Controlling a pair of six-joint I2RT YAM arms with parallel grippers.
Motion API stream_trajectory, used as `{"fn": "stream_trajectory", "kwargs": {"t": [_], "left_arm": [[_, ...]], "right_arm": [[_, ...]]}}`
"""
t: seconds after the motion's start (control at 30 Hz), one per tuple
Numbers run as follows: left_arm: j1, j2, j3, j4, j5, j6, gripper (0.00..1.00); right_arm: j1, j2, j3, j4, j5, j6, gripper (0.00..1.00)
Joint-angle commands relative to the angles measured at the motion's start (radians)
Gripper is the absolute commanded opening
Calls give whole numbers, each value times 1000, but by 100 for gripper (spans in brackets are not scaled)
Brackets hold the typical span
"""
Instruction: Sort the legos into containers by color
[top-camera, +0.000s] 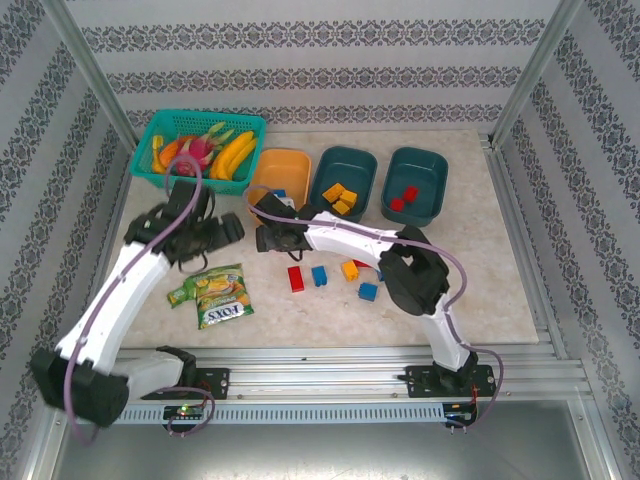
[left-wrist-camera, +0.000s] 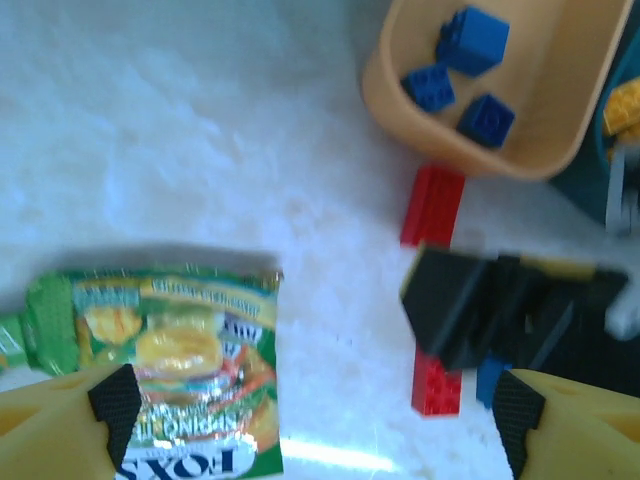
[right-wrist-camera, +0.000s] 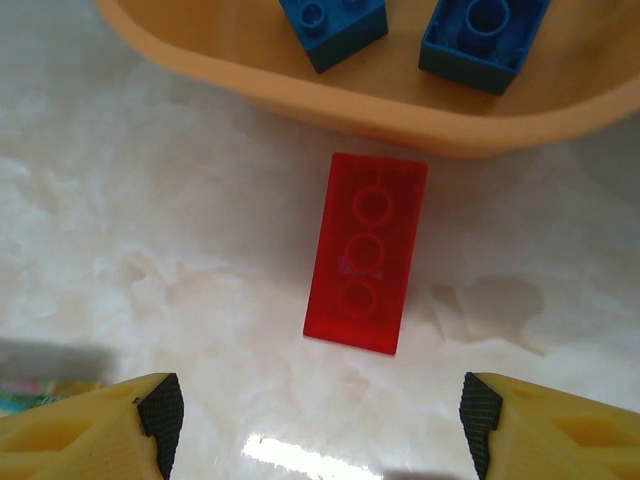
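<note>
- Left fingers (left-wrist-camera: 115, 410) are standing spread wide, grasping nothing, above the green snack packet (left-wrist-camera: 190, 360);
- Right fingers (right-wrist-camera: 160, 415) are hovering released over a red lego (right-wrist-camera: 365, 252) lying flat on the counter (right-wrist-camera: 150, 250), just beside the orange container (right-wrist-camera: 400, 110); blue legos (right-wrist-camera: 333, 25) are sitting inside it;
- Yellow legos (top-camera: 341, 197) are lying in the middle teal container (top-camera: 350, 165); red legos (top-camera: 403, 196) are lying in the right teal container (top-camera: 425, 170)

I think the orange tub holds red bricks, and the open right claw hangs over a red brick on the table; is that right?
Not quite: the orange tub holds blue bricks, as the right wrist view shows. The open right claw does hang over a red brick on the table.
</note>
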Motion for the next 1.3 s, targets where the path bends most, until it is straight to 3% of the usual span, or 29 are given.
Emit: {"fn": "stream_trajectory", "kwargs": {"t": [0.0,0.23,0.47,0.77,0.93,1.1,1.27], "left_arm": [[0,-201,-154,98,111,-50,98],[1,-504,-331,93,247,-95,100],[0,-576,-369,62,285,-145,99],[1,-579,-340,22,281,-128,99],[0,-571,-323,25,273,-129,98],[1,-521,-312,118,314,-151,98],[0,-378,-269,258,379,-151,97]], "right_arm": [[13,63,75,-92,71,11,76],[14,147,133,-102,80,17,72],[13,214,195,-107,84,-2,66],[-6,237,220,-123,82,-10,38],[7,136,139,-109,69,-3,28],[15,-89,-64,-69,56,11,27],[-19,-341,-237,-86,28,-17,27]]}}
